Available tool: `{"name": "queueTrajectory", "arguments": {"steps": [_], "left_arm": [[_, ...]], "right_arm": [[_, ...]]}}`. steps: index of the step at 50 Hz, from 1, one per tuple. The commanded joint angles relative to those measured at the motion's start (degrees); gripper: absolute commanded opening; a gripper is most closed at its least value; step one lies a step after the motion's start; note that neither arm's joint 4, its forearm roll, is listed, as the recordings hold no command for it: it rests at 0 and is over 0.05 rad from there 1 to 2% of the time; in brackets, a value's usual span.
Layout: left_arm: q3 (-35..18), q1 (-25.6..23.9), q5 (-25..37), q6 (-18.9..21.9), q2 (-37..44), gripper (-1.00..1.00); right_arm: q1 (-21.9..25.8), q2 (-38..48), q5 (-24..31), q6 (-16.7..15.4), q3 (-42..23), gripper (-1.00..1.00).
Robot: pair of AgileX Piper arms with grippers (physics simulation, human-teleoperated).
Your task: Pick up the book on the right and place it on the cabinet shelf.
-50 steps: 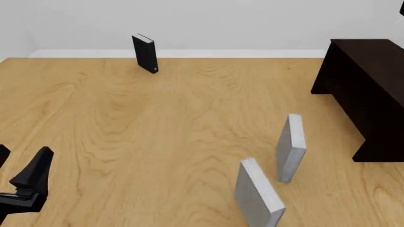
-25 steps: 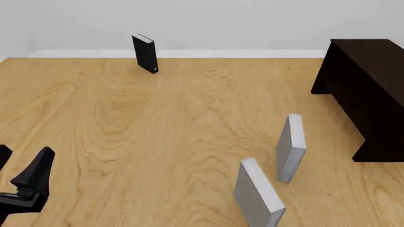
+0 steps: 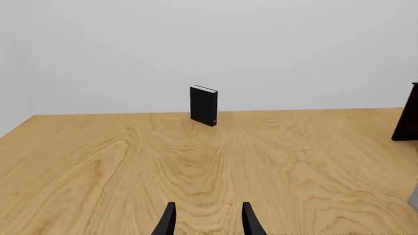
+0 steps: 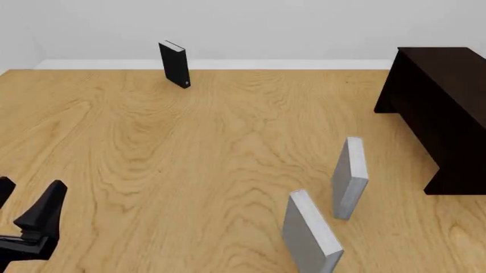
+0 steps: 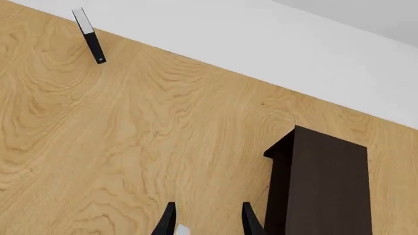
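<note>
Light wood-grain desk (image 4: 190,159), plain light-grey slab-like hardcover book (image 4: 349,176) upright near dark brown cabinet (image 4: 444,108), well apart from released left hand (image 4: 27,199), right hand (image 5: 205,220) released above desk.

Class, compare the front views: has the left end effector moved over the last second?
Yes, slightly. The left end effector has slid lower in the front view, away from the black book, which stayed put.

The left end effector (image 4: 23,199) sits low with fingers parted; the right end effector (image 5: 205,220) is likewise parted.
</note>
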Motion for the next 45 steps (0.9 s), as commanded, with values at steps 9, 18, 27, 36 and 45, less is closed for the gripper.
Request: {"name": "queueTrajectory", "arguments": {"steps": [9,18,27,36,45], "left_arm": [[0.0,-0.62,0.61,0.49,-0.5,1.0],[0.0,-0.87,0.41,0.35,0.05,1.0],[0.01,-1.35,1.03,0.77,-0.39,1.0],[0.01,-1.28,0.86,0.97,-0.05,1.0],[0.01,-1.55,1.73,1.22,-0.95,1.0]], "right_arm": [[0.88,3.69,1.65,5.64,7.63,1.0],[1.64,2.62,1.51,8.55,11.99,1.0],[1.51,-0.38,-2.41,7.84,23.11,1.0],[2.99,-2.0,-4.1,9.79,28.4,1.0],[2.09,-2.83,-7.55,11.7,32.07,1.0]]}}
